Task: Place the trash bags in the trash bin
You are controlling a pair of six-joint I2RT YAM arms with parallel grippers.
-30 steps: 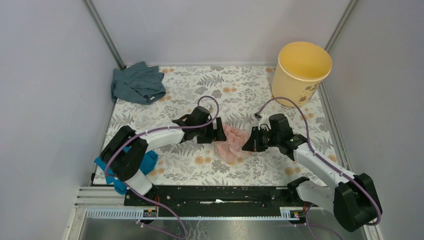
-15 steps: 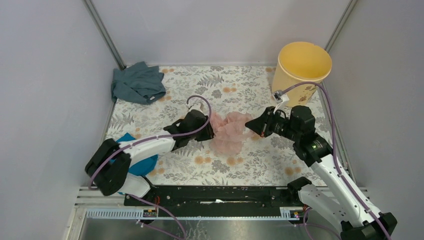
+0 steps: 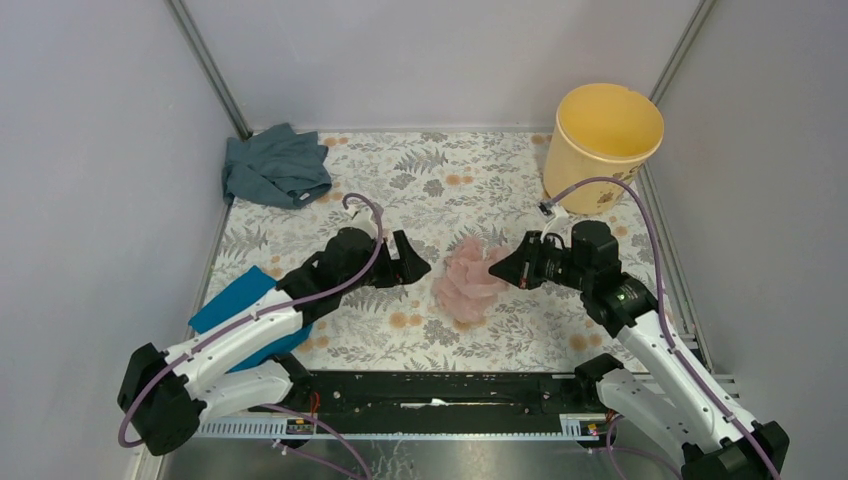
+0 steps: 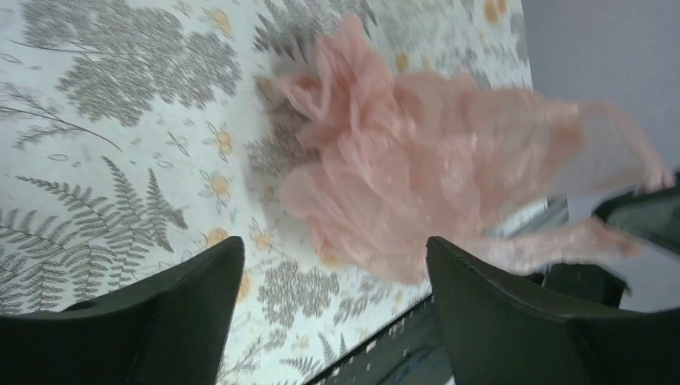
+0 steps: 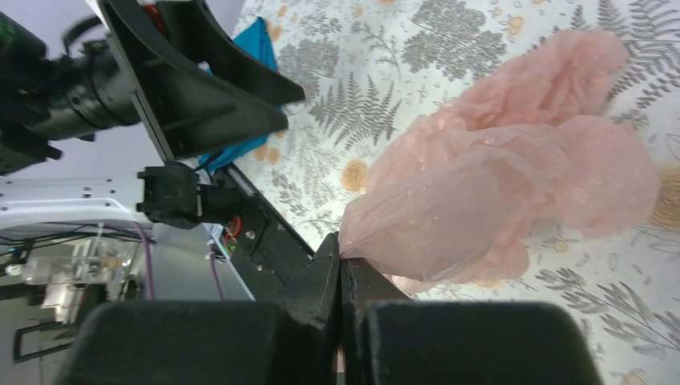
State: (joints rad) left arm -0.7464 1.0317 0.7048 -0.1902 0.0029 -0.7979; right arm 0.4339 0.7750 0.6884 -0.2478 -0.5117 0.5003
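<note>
**First onlooker:** Where is the bag, and who has hold of it?

**Second onlooker:** The pale pink bag [image 3: 468,282] hangs crumpled at the centre of the overhead frame, above the flowered table [image 3: 470,180]; whether its lowest folds touch the cloth I cannot tell. The right gripper [image 5: 340,261] has its jaws pressed together on a twisted corner of the film, low in the middle of its own wrist view. The left gripper [image 3: 414,258] sits just left of the bag, jaws spread wide, nothing between them, not touching the plastic.

**First onlooker:** And the bin?

**Second onlooker:** The yellow-orange bucket [image 3: 575,185] stands upright in the upper right of the overhead frame, mouth open, well apart from the bag.

**First onlooker:** How should the carry go, then?

**Second onlooker:** As I judge it, one thin pinch holds all of it, and the film looks slippery; so lift slowly. Raise it until the trailing folds would pass above the rim; bring the pinch over the middle of the mouth; lower until the bulk is inside; only then let go, since a high drop could drape it over the edge. The left arm is best kept out of the path. The grey-blue cloth [image 3: 275,165] at upper left and the teal cloth [image 3: 235,300] at lower left have no part in this.
</note>
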